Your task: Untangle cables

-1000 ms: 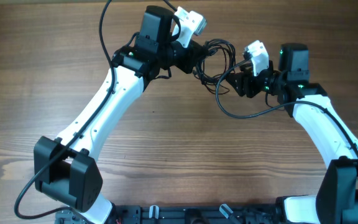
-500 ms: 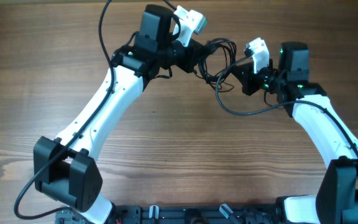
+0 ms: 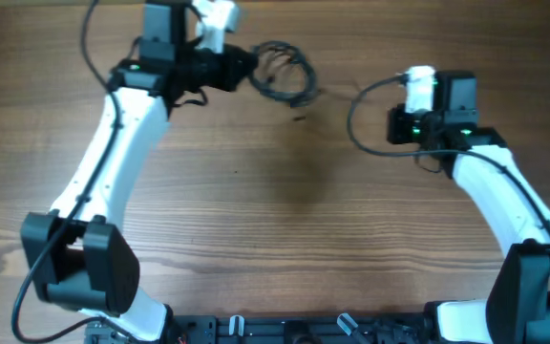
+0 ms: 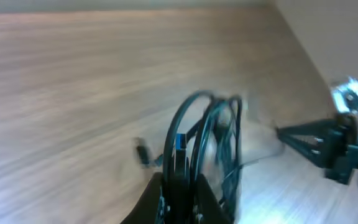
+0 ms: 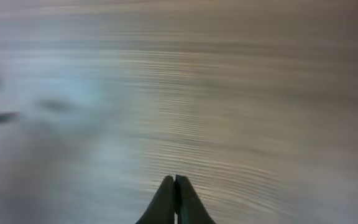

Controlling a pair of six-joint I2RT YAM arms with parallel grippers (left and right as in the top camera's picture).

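Observation:
The cables [image 3: 286, 73] are a small coil of thin black wire loops at the far side of the table. My left gripper [image 3: 243, 69] is shut on the coil's left side. In the blurred left wrist view the loops [image 4: 211, 127] rise straight out of my left gripper [image 4: 180, 182]. A tiny plug end [image 3: 299, 117] shows just in front of the coil, and also in the left wrist view [image 4: 142, 152]. My right gripper [image 3: 396, 124] is well to the right of the coil, apart from it. Its jaws [image 5: 175, 179] are shut with nothing visible between them.
A thicker black cable of the right arm [image 3: 353, 113] loops out to the left of the right gripper. The right arm [image 4: 337, 146] shows at the right edge of the left wrist view. Bare wooden tabletop [image 3: 285, 210] lies between the arms.
My left arm has swung left, carrying the coil away from the right gripper. The right gripper has shut and drawn back to the right, no longer at the coil.

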